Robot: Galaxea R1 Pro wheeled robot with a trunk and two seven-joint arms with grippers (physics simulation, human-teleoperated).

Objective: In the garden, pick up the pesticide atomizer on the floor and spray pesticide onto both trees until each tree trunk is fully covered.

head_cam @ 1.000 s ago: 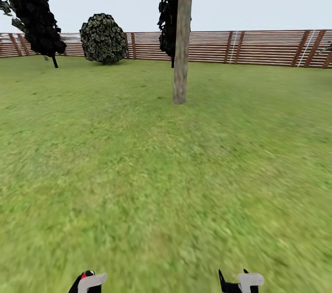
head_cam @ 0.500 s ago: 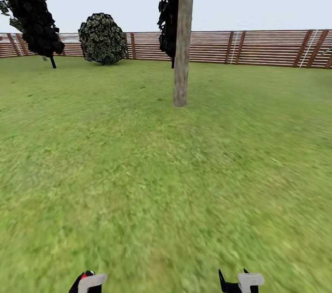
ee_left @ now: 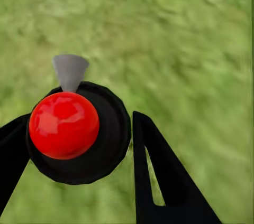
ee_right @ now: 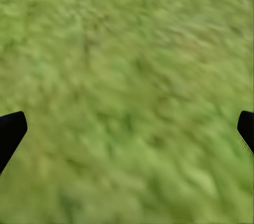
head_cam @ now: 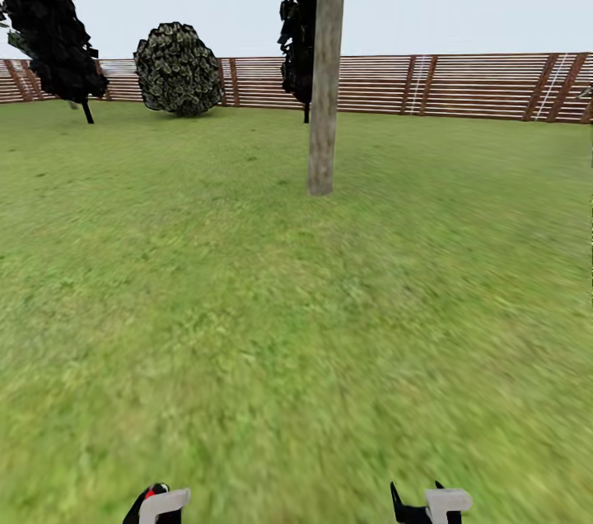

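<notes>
A tree trunk (head_cam: pixel 324 71), straight and mottled beige-grey, rises from the grass floor (head_cam: pixel 280 318) ahead, a little right of centre, with its crown cut off by the frame's top. The pesticide atomizer (ee_left: pixel 64 124) has a round black body, a glossy red cap and a grey nozzle. It sits between the black fingers of my left gripper (ee_left: pixel 74 129), which is shut on it. Its red cap (head_cam: pixel 149 494) peeks out at the lower left of the head view. My right gripper (ee_right: pixel 129 126) hangs open over bare grass, its fingers (ee_right: pixel 10 131) wide apart.
A brown slatted fence (head_cam: pixel 461 83) closes off the far side of the lawn. A round dark bush (head_cam: pixel 177 68) stands by it at the left, a near-black conifer (head_cam: pixel 45 13) further left, and another conifer (head_cam: pixel 298 21) behind the trunk.
The whole head view has shifted as the camera moved closer to the tree: the trunk's foot sits lower and the bush and conifer have slid left. Both grippers hold the same pose.
</notes>
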